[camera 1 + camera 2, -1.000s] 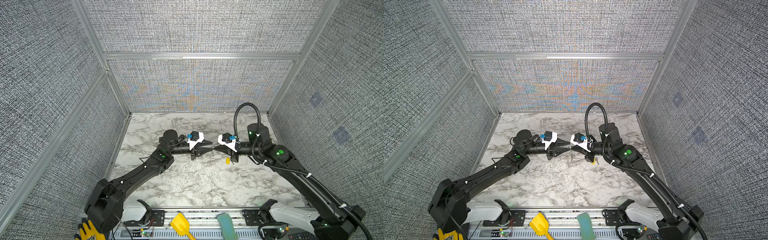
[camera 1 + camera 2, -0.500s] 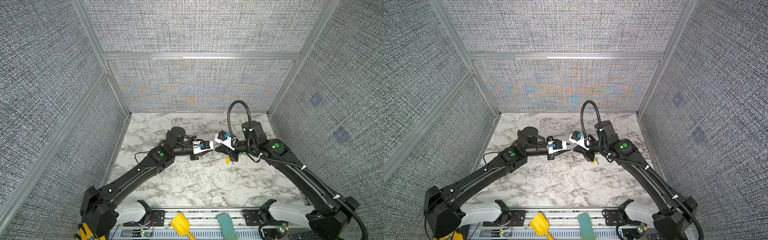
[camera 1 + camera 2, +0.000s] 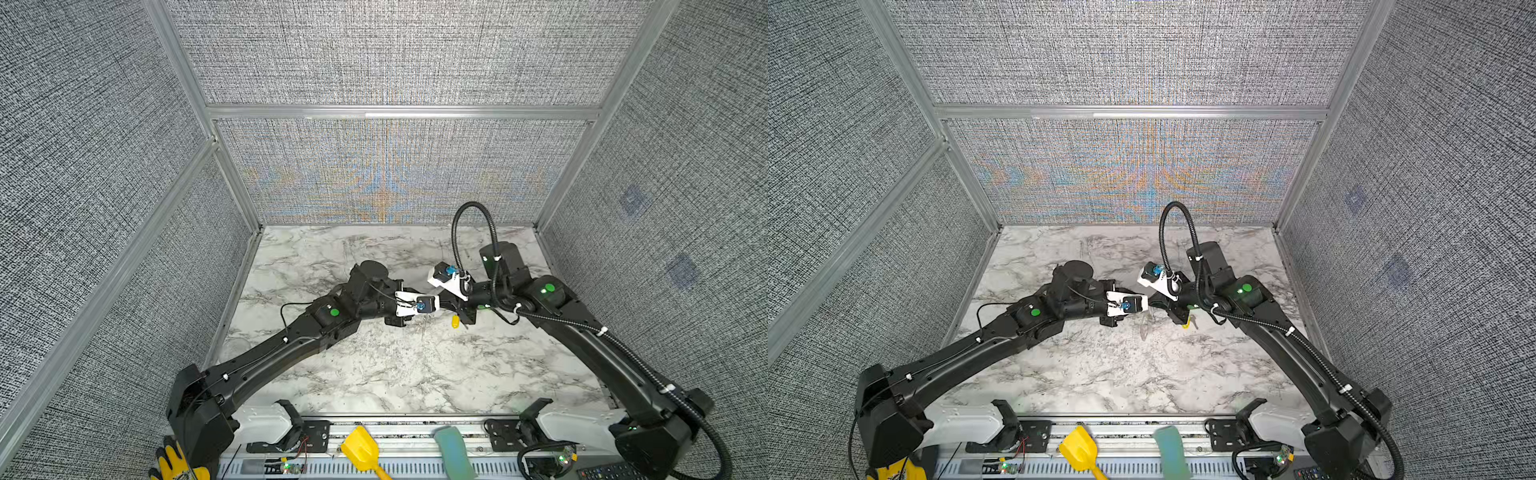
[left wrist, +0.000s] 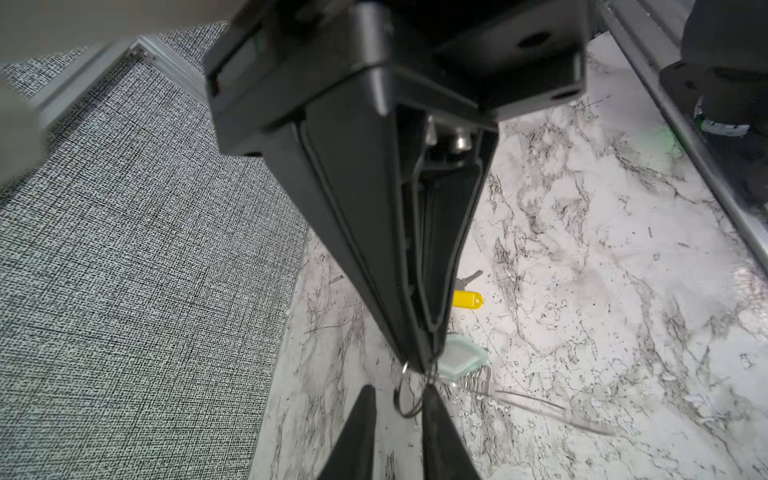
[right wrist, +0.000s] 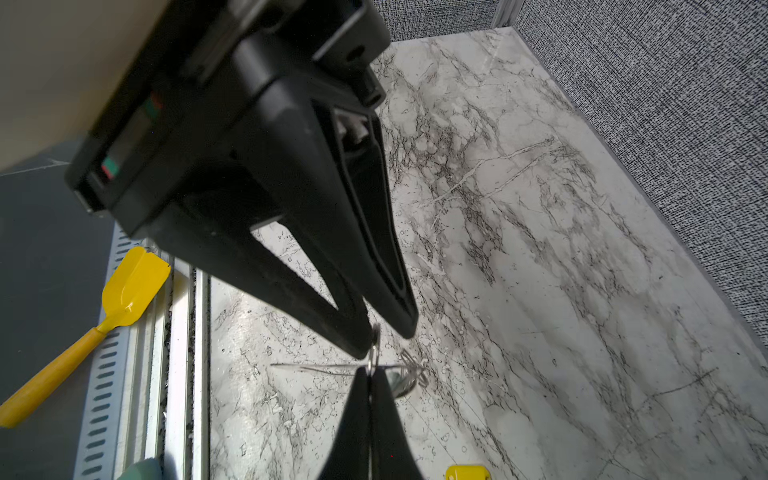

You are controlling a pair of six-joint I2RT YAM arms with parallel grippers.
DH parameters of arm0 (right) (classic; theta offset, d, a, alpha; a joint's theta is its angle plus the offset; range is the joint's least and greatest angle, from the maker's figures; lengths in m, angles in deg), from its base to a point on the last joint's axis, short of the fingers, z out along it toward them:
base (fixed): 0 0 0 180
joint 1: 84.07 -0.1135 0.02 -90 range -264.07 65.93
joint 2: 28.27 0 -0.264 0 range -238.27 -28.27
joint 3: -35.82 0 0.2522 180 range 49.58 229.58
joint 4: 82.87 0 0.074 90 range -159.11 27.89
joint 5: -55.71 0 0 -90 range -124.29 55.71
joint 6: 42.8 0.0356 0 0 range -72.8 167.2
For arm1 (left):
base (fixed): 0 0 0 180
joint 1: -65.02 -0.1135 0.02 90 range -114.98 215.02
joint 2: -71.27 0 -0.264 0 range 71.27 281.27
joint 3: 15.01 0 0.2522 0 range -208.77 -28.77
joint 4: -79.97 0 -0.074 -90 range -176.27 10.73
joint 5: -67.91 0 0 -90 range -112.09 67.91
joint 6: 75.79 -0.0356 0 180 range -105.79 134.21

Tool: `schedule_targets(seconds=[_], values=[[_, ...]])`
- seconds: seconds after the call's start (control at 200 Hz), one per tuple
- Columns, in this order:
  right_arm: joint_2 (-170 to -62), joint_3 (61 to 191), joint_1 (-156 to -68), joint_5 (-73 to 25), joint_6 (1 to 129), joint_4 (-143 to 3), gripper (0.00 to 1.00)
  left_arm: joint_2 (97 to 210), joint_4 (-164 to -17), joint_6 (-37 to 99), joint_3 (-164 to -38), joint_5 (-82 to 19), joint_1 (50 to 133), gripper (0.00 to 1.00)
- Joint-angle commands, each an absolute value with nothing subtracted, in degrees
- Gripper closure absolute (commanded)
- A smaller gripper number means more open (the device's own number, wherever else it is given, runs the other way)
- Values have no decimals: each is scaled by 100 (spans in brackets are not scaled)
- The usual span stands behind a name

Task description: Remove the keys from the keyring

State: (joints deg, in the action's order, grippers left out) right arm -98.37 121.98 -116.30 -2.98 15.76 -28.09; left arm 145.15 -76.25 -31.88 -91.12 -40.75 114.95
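Observation:
A small wire keyring [image 4: 409,397] hangs above the marble table, and my right gripper [image 5: 370,374] is shut on it. From the ring, beside that gripper's tips, hangs a pale teal tag [image 4: 461,357]; its key is hidden. My left gripper [image 4: 399,388] faces the right one tip to tip. Its jaws stand a little apart with the ring between the fingertips [image 4: 430,392]. The key with the yellow tag [image 4: 467,299] lies loose on the table below, also seen in a top view [image 3: 456,321].
A thin clear strip with a wire coil [image 4: 540,409] lies on the marble under the grippers. A yellow scoop [image 3: 359,451] and a teal block [image 3: 453,451] rest on the front rail. Fabric walls close in three sides.
The left gripper has rolled over and pushed in toward the right gripper's tips, and its jaws have narrowed. The right gripper tilted and shifted slightly left. The yellow-tag key stayed on the table.

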Motion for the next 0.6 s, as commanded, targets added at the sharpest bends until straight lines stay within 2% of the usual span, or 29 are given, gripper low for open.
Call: schedule_targets(seconds=[0.0, 0.295, 0.595], values=[[-9858, 12253, -11633, -258, 1566, -2709, 100, 14558, -7607, -3255, -9183, -3873, 11537, 77], [-9894, 12251, -11630, -266, 1530, -2674, 100, 14661, -7546, -3238, -9262, -3863, 11607, 82], [-9909, 12235, -11649, -247, 1451, -2670, 100, 14723, -7529, -3205, -9284, -3954, 11643, 92]])
